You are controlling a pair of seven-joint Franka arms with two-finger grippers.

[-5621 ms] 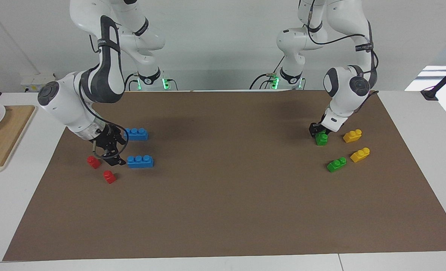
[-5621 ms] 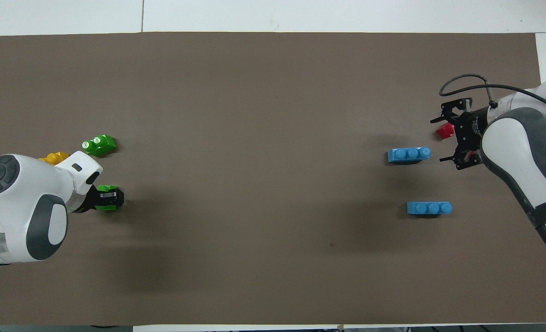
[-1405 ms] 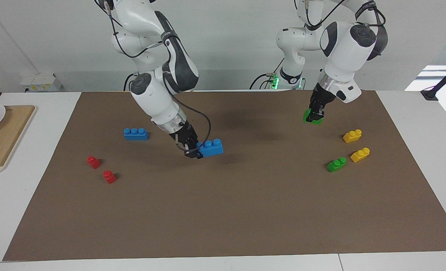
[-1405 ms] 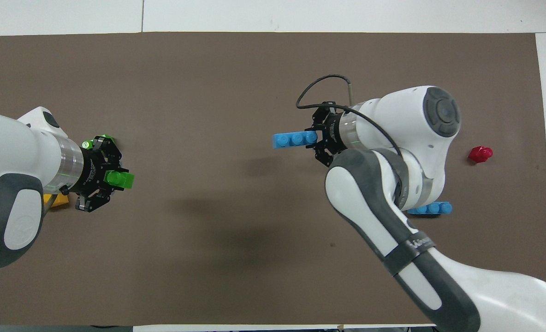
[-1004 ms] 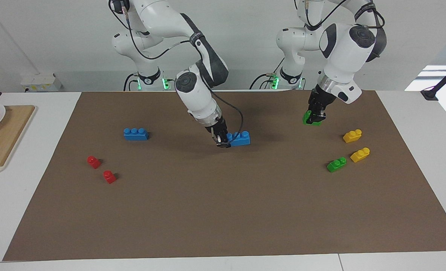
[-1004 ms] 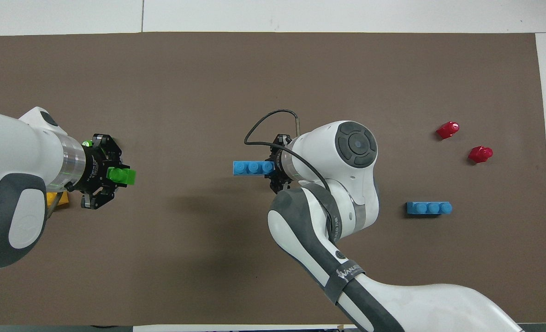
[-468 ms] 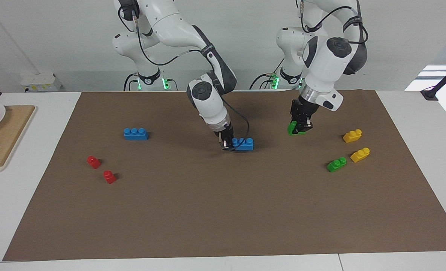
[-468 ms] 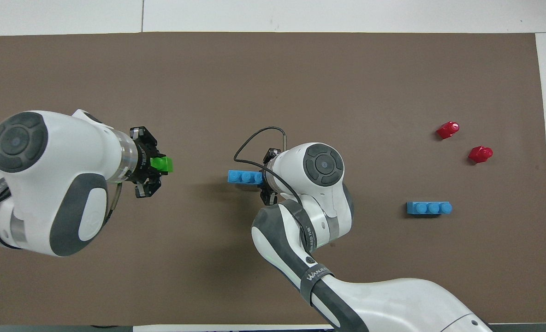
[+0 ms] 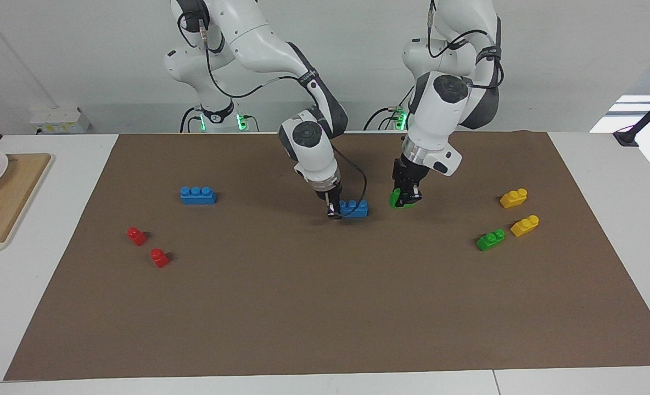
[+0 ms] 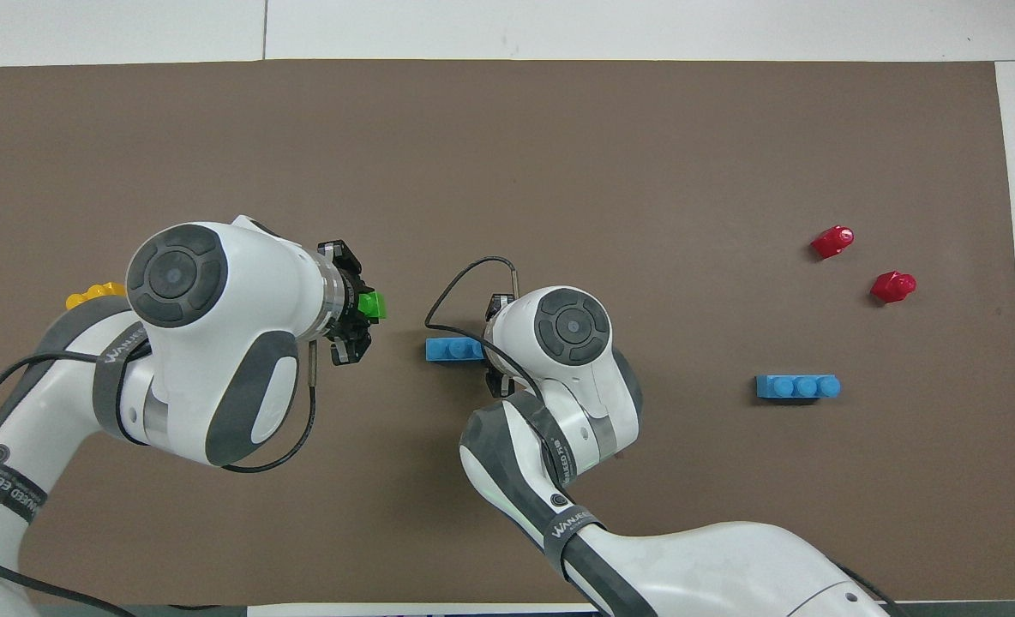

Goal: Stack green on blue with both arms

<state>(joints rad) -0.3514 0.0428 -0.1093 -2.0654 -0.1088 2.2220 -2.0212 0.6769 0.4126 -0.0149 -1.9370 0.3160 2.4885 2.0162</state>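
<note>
My right gripper (image 9: 333, 212) is shut on one end of a blue three-stud brick (image 9: 354, 208) and holds it level, low at the brown mat's middle; I cannot tell whether it touches the mat. In the overhead view the wrist hides that gripper and only the brick's free end (image 10: 453, 349) shows. My left gripper (image 9: 407, 195) is shut on a green brick (image 9: 398, 199), held in the air a short gap from the blue brick, toward the left arm's end. The green brick (image 10: 373, 305) and left gripper (image 10: 351, 319) also show in the overhead view.
A second blue brick (image 9: 197, 195) and two red bricks (image 9: 136, 236) (image 9: 159, 257) lie toward the right arm's end. A second green brick (image 9: 490, 240) and two yellow bricks (image 9: 513, 198) (image 9: 524, 225) lie toward the left arm's end. A wooden board (image 9: 6, 197) sits off the mat.
The right gripper picked up the blue brick, carried it to the mat's middle and lowered it. The left gripper lifted the green brick and brought it close beside the blue one.
</note>
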